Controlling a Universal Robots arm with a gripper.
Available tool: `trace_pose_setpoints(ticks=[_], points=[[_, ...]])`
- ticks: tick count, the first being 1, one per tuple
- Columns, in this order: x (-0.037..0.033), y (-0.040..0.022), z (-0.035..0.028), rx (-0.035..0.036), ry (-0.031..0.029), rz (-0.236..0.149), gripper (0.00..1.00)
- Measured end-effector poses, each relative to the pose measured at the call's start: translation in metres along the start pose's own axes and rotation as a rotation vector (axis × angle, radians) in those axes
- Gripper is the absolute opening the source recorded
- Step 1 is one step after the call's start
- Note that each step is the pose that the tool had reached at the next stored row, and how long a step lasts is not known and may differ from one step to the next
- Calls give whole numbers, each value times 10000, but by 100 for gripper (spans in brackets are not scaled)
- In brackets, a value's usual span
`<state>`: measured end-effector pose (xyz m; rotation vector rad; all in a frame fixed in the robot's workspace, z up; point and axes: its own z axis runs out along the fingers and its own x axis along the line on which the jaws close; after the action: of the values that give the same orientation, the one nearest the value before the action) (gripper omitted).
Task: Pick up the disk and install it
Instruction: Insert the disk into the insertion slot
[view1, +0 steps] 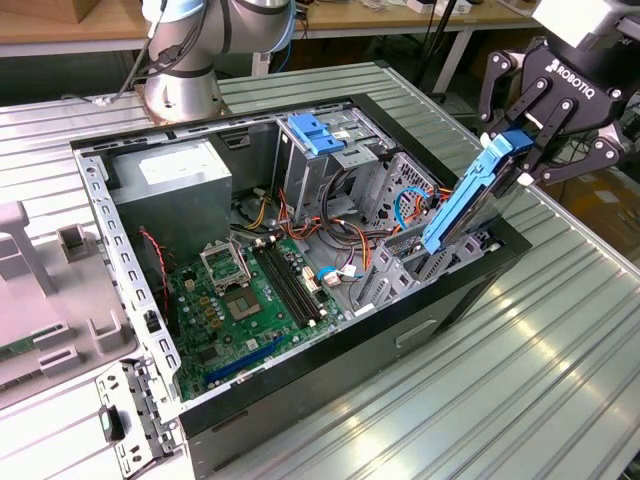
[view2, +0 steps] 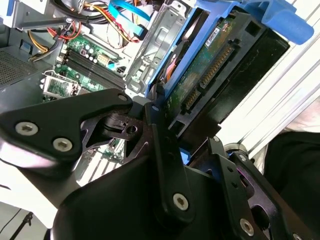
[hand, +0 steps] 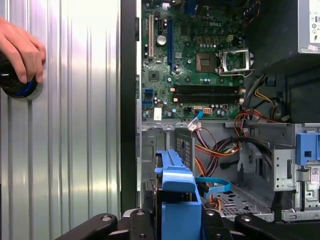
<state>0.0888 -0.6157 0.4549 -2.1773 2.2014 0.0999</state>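
Disk (view1: 465, 200): clamped at upper end by gripper (view1: 522, 150), tilted steeply, lower end at mouth of grey bay (view1: 395, 275) by edge of open computer case (view1: 330, 390). Seems install step, insertion not yet started; calls for keeping blue rails lined up with bay.
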Motion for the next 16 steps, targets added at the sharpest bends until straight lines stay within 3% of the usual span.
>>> trace_pose_setpoints(ticks=[8,14,16], points=[[-105,183,34,0,-1,9,36],[-190,214,110,1,-1,24,36],[-202,215,199,1,-2,29,36]])
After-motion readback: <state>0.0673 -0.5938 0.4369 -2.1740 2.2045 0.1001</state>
